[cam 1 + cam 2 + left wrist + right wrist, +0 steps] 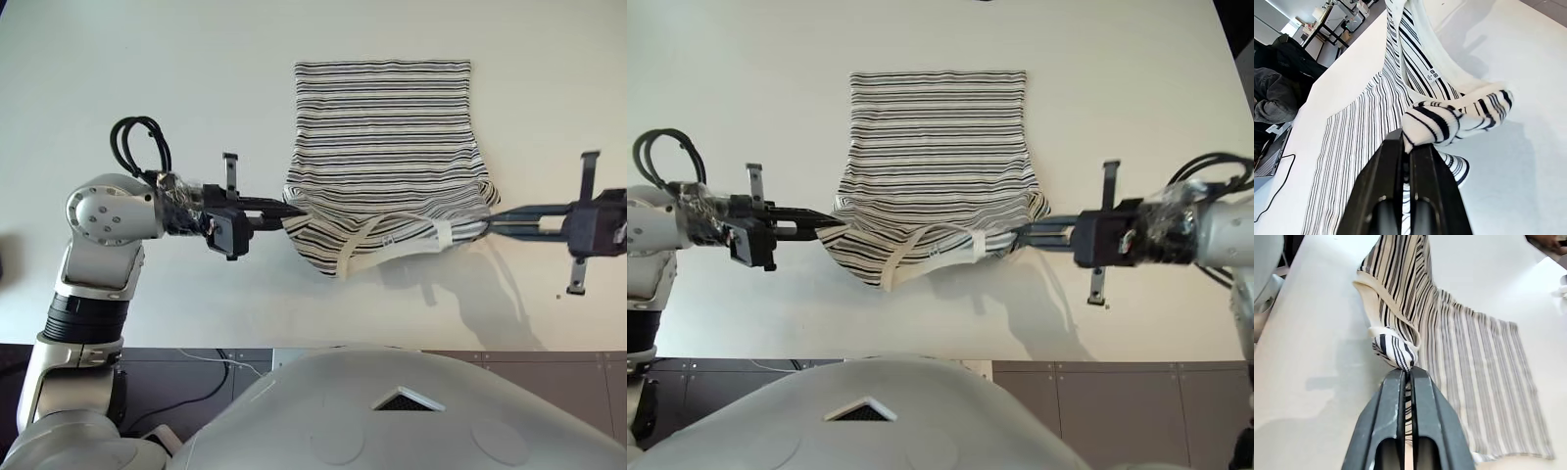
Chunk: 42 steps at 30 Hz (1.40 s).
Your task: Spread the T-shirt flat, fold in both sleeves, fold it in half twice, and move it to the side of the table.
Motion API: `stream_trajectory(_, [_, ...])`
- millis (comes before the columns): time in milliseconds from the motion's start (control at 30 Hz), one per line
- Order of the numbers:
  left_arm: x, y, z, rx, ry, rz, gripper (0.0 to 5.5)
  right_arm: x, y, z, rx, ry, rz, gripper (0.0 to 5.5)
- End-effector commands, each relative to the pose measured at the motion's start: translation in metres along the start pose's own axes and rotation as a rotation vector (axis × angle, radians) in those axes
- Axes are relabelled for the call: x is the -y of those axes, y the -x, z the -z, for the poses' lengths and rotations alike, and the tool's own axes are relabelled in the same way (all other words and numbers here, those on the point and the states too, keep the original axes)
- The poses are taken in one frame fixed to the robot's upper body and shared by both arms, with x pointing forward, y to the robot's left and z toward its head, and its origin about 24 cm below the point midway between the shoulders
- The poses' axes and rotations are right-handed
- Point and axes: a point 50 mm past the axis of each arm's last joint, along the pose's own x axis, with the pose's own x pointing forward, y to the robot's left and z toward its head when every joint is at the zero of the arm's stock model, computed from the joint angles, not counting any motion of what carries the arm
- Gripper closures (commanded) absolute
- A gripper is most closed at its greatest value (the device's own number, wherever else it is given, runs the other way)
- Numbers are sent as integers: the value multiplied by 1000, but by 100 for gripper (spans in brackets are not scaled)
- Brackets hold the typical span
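So we've got one white table (147,78) and one T-shirt (387,127) on it, roughly in the middle and a bit toward the far side from the robot. The shirt is striped all over, thin dark lines on off-white running across the body. The far part lies flat on the table with the hem (382,67) straight and the sides neat. The near part is another story: the shoulder end is lifted off the surface and stretched sideways between the two arms, so the fabric puckers and narrows where it leaves the table.

Two grippers are in play, one on each side. The left gripper (291,210) comes in from the robot's left, and its dark fingers are squeezed together on a bunched wad of striped cloth at that corner of the shirt. The left wrist view shows the fabric rolled up right at the fingertips. The right gripper (490,223) mirrors it on the other side, its fingers clamped just as tight on a small twisted knot of the shirt, with no real gap between them.

Between the two grips, the plain cream neckband (392,250) sags in a loop toward the robot. A small label (1432,76) is visible on the inside of it, too small for us to read.
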Motion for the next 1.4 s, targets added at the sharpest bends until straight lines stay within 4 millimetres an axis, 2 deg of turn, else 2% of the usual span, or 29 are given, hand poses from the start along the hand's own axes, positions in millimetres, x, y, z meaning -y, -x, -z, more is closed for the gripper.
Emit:
stream_trajectory(33, [20, 6, 12, -70, -11, 115, 540, -5, -10, 6, -21, -7, -20, 537])
stream_trajectory(167, [35, 11, 21, -107, -42, 183, 540, 6, -17, 5, 26, 2, 82, 537])
stream_trajectory(267, [40, 10, 17, -91, -44, 188, 540, 10, -17, -2, 66, -2, 120, 537])
stream_trajectory(400, [36, 8, 6, -59, -30, 171, 540, 13, -4, -13, 45, 0, 52, 537])
stream_trajectory(467, [39, 5, 7, -64, -24, 184, 540, 15, -7, -14, 42, 7, 11, 537])
stream_trajectory(567, [46, 1, 17, -138, -3, 207, 490, 16, -36, -5, 67, -10, 12, 540])
stream_trajectory(600, [49, 2, 18, -150, 7, 232, 479, 17, -42, -2, 73, -26, 37, 517])
stream_trajectory(700, [53, 7, 14, -155, 30, 258, 427, 17, -38, 6, 61, -81, 73, 460])
stream_trajectory(733, [52, 8, 11, -153, 34, 265, 427, 16, -31, 8, 53, -109, 81, 460])
stream_trajectory(900, [35, 12, 1, -148, 45, 189, 427, 18, -6, 18, -3, -160, 148, 460])
stream_trajectory(967, [17, 15, -3, -150, 49, 116, 427, 29, 2, 32, -42, -171, 269, 460])
stream_trajectory(1033, [-2, 15, -8, -125, 65, 31, 427, 33, -2, 47, -71, -180, 341, 460])
stream_trajectory(1100, [-15, 12, -15, -80, 100, -10, 427, 27, -17, 60, -99, -185, 348, 460])
stream_trajectory(1200, [-23, 9, -17, -64, 119, -26, 427, 13, -32, 74, -133, -195, 302, 460])
stream_trajectory(1333, [-29, 7, -11, -88, 117, -56, 427, -5, -38, 92, -191, -212, 227, 460])
stream_trajectory(1400, [-39, 0, 5, -151, 93, -140, 427, -12, -36, 102, -236, -218, 197, 460])
